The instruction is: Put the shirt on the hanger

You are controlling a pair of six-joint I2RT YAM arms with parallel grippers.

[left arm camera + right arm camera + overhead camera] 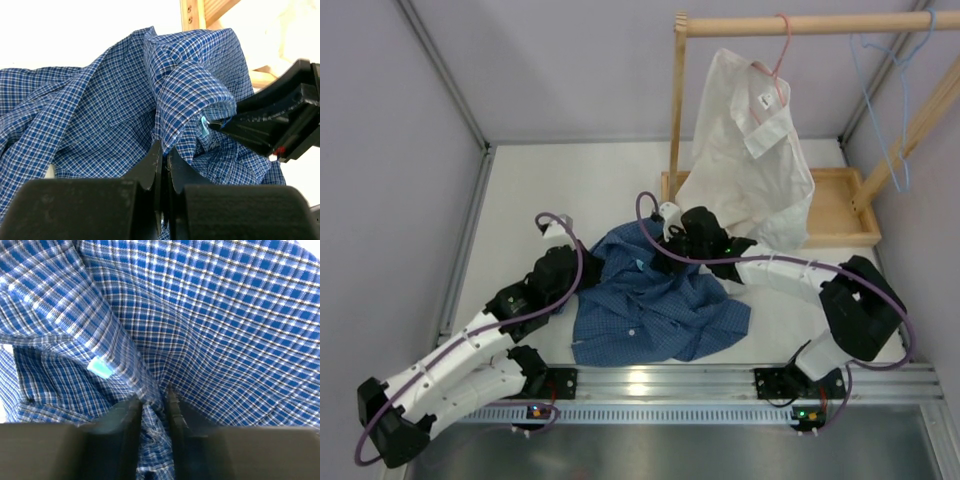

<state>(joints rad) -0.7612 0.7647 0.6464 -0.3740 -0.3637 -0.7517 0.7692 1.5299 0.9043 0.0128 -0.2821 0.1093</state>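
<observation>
I see the blue checked shirt (pixel 655 310) crumpled on the bench (pixel 520 200) between the arms, part of it pulled up into a peak. My left tool (pixel 162 155) sits at the shirt's left edge, pressed together on a thin fold of cloth. My right tool (pixel 152 407) is at the collar beside a small pale label, its jaws narrow and pinching bunched fabric. The light blue hanger (pixel 900 175) hangs from the wooden rail (pixel 800 25), well apart from the shirt.
</observation>
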